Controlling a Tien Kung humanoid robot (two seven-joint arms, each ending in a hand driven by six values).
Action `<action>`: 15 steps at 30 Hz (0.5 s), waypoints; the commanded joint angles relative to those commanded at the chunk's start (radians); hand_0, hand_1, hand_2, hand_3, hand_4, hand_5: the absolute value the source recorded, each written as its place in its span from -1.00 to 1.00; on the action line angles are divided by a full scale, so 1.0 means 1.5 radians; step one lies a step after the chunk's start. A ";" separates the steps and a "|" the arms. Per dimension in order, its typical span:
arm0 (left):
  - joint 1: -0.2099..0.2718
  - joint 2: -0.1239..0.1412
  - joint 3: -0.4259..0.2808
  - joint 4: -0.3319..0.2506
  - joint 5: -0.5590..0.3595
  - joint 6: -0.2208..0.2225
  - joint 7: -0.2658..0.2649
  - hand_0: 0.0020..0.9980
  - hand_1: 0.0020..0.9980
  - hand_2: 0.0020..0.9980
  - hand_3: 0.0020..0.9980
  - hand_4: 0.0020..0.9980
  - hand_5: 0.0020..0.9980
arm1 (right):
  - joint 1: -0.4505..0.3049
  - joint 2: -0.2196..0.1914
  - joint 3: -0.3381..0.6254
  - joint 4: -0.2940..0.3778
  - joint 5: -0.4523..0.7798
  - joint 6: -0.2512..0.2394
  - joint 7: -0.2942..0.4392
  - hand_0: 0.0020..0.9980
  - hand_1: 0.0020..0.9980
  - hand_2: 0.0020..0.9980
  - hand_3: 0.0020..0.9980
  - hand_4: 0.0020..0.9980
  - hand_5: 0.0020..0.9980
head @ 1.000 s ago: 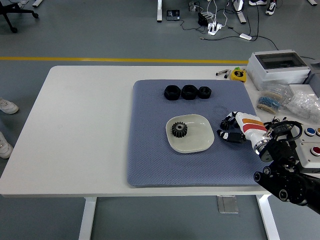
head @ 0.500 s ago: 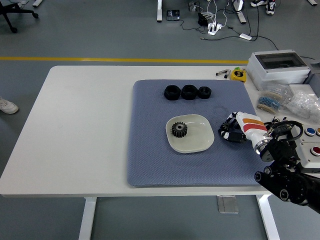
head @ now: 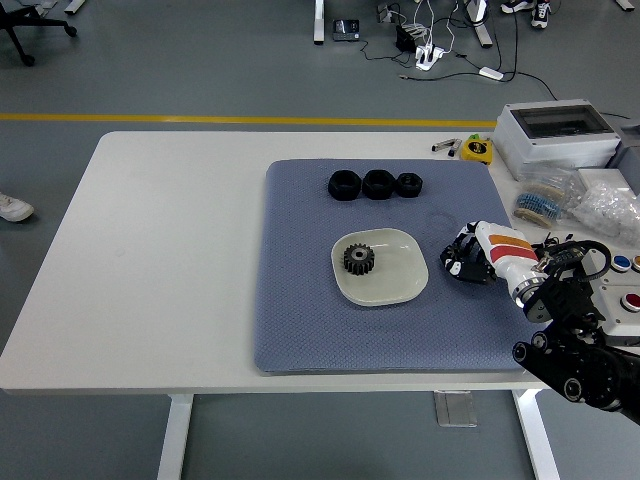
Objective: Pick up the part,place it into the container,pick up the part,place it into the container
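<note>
A dark gear (head: 358,260) lies in the pale square dish (head: 395,285) at the middle of the blue-grey mat (head: 300,300). Three black parts (head: 375,185) stand in a row near the mat's far edge. My right hand (head: 462,258) hovers over the mat just right of the dish, fingers curled, with a small dark gear in them. The right arm comes in from the lower right corner. The left arm does not show.
A grey electrical box (head: 555,135) stands at the table's far right, with bags of small parts (head: 575,205) in front of it. A yellow tape measure (head: 477,149) lies beyond the mat. A button panel (head: 625,290) sits at the right edge.
My right hand has barely moved, staying right of the dish. The gear and black parts have not moved.
</note>
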 joint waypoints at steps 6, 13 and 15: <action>0.003 0.000 -0.004 0.000 0.006 -0.001 0.001 0.38 0.40 0.48 0.29 0.33 0.32 | -0.002 -0.001 0.003 0.004 0.001 -0.001 0.002 -0.69 -0.35 -0.09 0.02 0.41 -0.04; 0.003 0.000 -0.005 0.000 0.010 -0.002 0.001 0.38 0.40 0.48 0.29 0.33 0.32 | -0.002 -0.002 0.008 0.014 0.001 -0.004 0.005 -0.69 -0.36 -0.09 0.02 0.36 -0.04; 0.003 0.000 -0.003 0.000 0.008 -0.001 0.000 0.38 0.40 0.48 0.29 0.33 0.32 | -0.002 -0.004 0.013 0.016 0.000 -0.005 0.006 -0.69 -0.36 -0.09 0.02 0.36 -0.04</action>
